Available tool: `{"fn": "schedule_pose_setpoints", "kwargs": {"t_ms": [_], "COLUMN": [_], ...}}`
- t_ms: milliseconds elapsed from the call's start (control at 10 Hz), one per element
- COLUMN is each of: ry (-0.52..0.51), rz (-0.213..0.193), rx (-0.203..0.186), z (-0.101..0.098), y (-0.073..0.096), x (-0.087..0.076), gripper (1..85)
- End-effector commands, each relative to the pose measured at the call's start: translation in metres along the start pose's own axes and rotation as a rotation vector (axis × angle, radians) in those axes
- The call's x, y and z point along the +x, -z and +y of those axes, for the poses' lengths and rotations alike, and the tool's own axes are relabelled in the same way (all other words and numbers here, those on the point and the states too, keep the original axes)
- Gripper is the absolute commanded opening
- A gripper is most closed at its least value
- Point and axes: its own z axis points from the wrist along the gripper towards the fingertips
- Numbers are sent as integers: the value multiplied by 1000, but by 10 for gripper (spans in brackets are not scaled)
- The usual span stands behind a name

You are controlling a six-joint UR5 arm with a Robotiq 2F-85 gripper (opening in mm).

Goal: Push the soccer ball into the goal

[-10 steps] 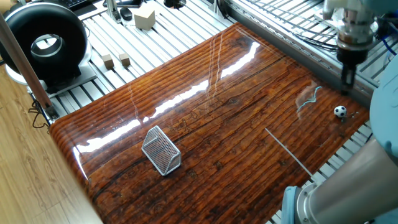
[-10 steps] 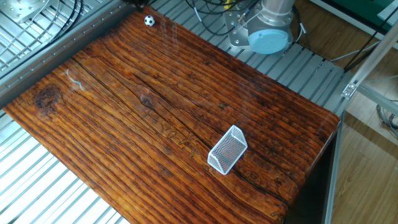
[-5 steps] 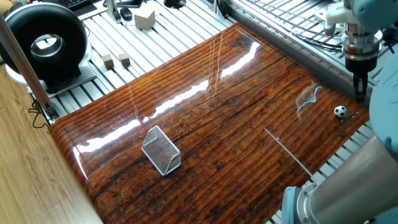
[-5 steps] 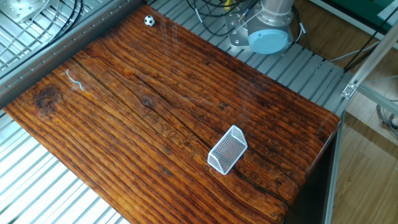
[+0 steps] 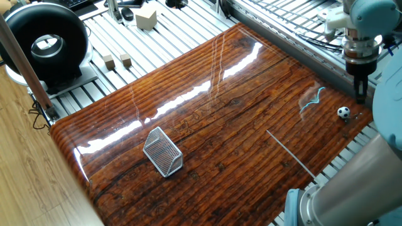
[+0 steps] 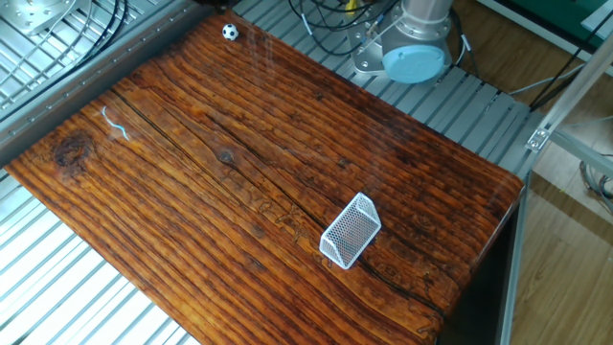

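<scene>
The soccer ball (image 5: 343, 112) is a tiny white ball with black patches near the wooden board's right corner; it also shows in the other fixed view (image 6: 230, 32) at the board's far edge. The goal (image 5: 163, 151) is a small wire-mesh wedge on the board's left part, far from the ball, and it shows in the other fixed view (image 6: 351, 230) too. My gripper (image 5: 361, 96) hangs point down just behind and to the right of the ball, a little above the board, with its dark fingers together and nothing between them. Its fingers just show at the top edge of the other fixed view.
A big black ring-shaped device (image 5: 44, 44) and small wooden cubes (image 5: 117, 61) lie beyond the board's left end. A light-blue squiggle (image 5: 312, 99) and a thin pale line (image 5: 292, 154) mark the board. My arm's base (image 6: 414, 53) stands at the board's front right.
My gripper has moved right and lower, from above the board's edge to just behind the ball. The ball and the goal have not moved.
</scene>
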Motion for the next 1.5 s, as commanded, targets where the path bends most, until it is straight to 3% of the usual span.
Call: {"fn": "schedule_pose_setpoints", "kwargs": {"t_ms": [0,400,600,800,900,1000,1200,1400], "ry": [-1,9,12,24,17,12,9,-4], "rz": [-51,-16,-17,17,3,-28,-49,-79], "rx": [-27,3,-6,7,12,-15,-45,-101], "z": [7,1,6,2,1,9,20,45], "y": [0,-7,-12,-20,-21,-20,-10,3], "x": [-18,-14,-18,-12,-15,-25,-37,-60], "gripper": [10,10,10,10,10,10,10,10]}}
